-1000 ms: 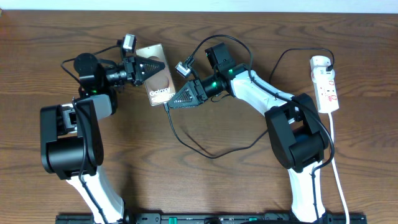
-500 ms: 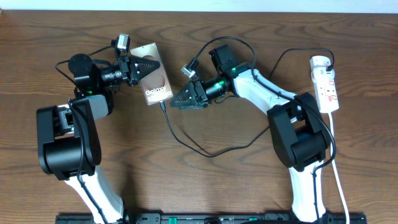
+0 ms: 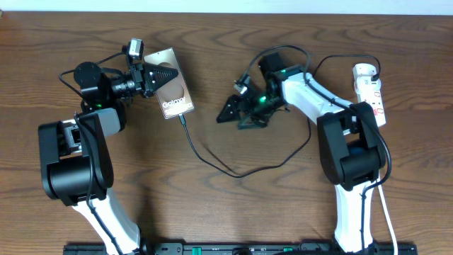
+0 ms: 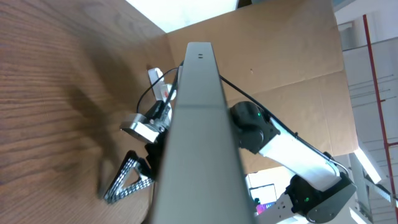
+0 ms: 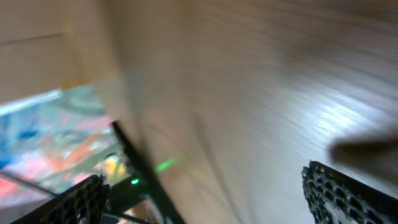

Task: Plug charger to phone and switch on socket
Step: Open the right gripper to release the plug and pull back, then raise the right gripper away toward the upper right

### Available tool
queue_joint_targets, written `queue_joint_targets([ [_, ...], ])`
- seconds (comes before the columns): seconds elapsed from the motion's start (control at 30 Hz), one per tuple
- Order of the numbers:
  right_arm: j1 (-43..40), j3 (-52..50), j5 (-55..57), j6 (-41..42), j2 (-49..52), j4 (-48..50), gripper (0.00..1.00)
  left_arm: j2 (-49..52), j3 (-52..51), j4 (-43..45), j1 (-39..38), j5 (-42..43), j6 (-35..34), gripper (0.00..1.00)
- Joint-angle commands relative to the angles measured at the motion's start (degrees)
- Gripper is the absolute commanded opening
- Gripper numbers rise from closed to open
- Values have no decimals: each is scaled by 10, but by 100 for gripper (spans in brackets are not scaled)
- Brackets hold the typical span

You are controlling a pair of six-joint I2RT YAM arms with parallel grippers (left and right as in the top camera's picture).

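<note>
The bronze-brown phone [image 3: 177, 95] with white "Galaxy" lettering is held tilted at the left. My left gripper [image 3: 163, 74] is shut on its upper end. In the left wrist view the phone [image 4: 196, 118] shows edge-on. The charger, a thin black cable [image 3: 233, 172], meets the phone's lower edge, loops across the table and runs up to the adapter on the white socket [image 3: 372, 99] at the far right. My right gripper [image 3: 237, 117] is open and empty, apart from the phone, to its right. Its view is blurred, with both fingers apart [image 5: 205, 186] over wood.
The wooden table [image 3: 212, 212] is bounded by a pale wall edge at the top. A white cord [image 3: 384, 191] runs from the socket down the right side. Both arm bases stand at the front.
My right gripper has moved down and to the right, away from the phone's lower end. My left gripper has shifted the phone slightly left. The cable stays joined to the phone.
</note>
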Motion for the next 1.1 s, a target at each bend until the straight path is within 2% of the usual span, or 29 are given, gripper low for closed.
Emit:
queue_joint_targets([
  [0.0,-22,20,107,-8,-2,-35,99,-9,4,7,3,12,-7,7],
  [0.27,-38,27,314,60,-89,-111,99,-9,3,6,3,12,-7,7],
  [0.57,-37,27,455,127,-250,-156,99,-9,-18,-7,3,11,-5,7],
  [0.83,-38,27,498,127,-355,-184,99,-9,-57,-7,2,3,4,7],
  [1.07,-38,27,497,127,-381,-194,99,-9,-68,-12,2,-10,10,7],
])
